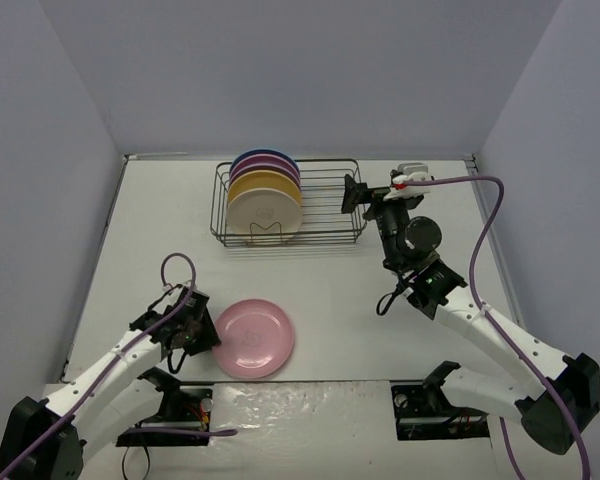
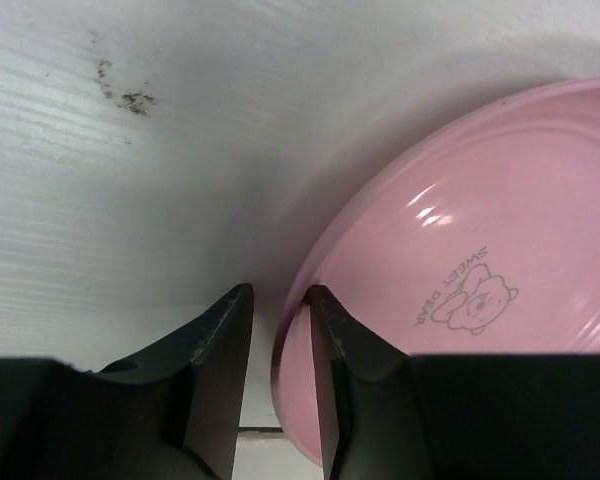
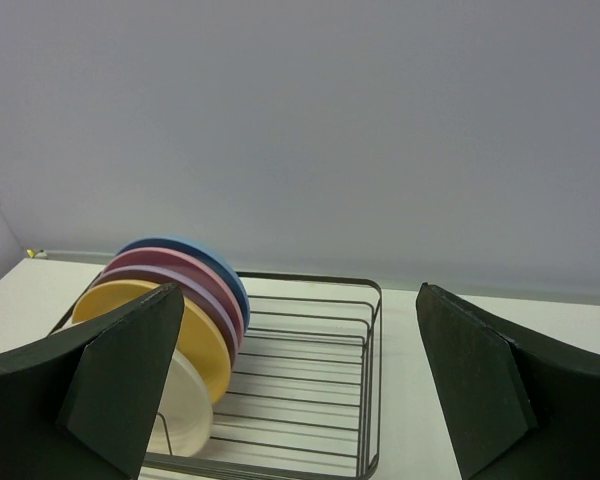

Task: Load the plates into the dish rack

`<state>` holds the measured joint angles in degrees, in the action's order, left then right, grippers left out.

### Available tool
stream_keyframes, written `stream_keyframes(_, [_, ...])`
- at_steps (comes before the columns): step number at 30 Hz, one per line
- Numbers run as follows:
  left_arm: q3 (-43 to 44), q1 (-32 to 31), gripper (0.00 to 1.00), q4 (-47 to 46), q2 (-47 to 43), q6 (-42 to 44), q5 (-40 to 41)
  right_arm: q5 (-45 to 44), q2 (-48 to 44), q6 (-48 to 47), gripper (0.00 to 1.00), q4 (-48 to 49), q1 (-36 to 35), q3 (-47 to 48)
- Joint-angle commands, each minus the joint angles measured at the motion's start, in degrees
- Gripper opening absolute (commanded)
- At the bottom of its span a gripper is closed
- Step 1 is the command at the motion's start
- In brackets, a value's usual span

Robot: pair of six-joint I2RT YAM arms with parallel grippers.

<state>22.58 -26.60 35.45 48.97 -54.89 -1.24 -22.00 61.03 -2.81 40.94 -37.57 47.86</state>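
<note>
A pink plate (image 1: 253,338) lies flat on the table at the front, with a bear emblem in the left wrist view (image 2: 500,200). My left gripper (image 1: 206,336) (image 2: 280,292) stands astride its left rim, slightly open: one finger over the inside, the other outside with a gap. The dish rack (image 1: 325,242) (image 3: 375,300) stands at the back. At its left end, on edge, stand the blue (image 1: 265,154) (image 3: 195,250), pink (image 3: 180,262), purple (image 3: 195,288), yellow-orange (image 1: 263,185) (image 3: 195,340) and cream (image 1: 265,213) (image 3: 185,410) plates. My right gripper (image 1: 358,195) (image 3: 300,300) is open and empty at the rack's right end.
The rack's right two fifths hold nothing. Grey walls close in the table on three sides. A dark smudge (image 2: 130,98) marks the table near the left gripper. A purple cable (image 1: 490,215) loops off the right arm.
</note>
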Motion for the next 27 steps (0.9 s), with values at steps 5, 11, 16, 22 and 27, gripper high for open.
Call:
stream_keyframes(5, [6.8, -5.1, 0.00, -5.8, 10.4, 4.3, 7.5, -4.5, -7.7, 7.3, 1.00, 2.0, 1.0, -4.8])
stream_keyframes(11, [13.4, -9.0, 0.00, -0.1, 12.9, 5.2, 17.5, -8.2, -14.3, 11.0, 1.00, -3.4, 1.1, -8.7])
stream_keyframes(16, [24.9, -15.9, 0.00, 5.4, 10.3, 10.5, 30.3, -9.9, -18.7, 11.2, 1.00, -5.1, 1.2, -10.6])
stream_keyframes(22, [37.9, -25.9, 0.00, -0.9, 11.1, 27.7, 46.7, -11.8, -20.3, 9.4, 1.00, -6.1, 1.3, -11.0])
stream_keyframes(27, [48.9, -30.6, 0.00, -7.6, 18.5, 47.5, 61.9, -13.8, -20.6, 8.5, 1.00, -5.8, 1.2, -11.8])
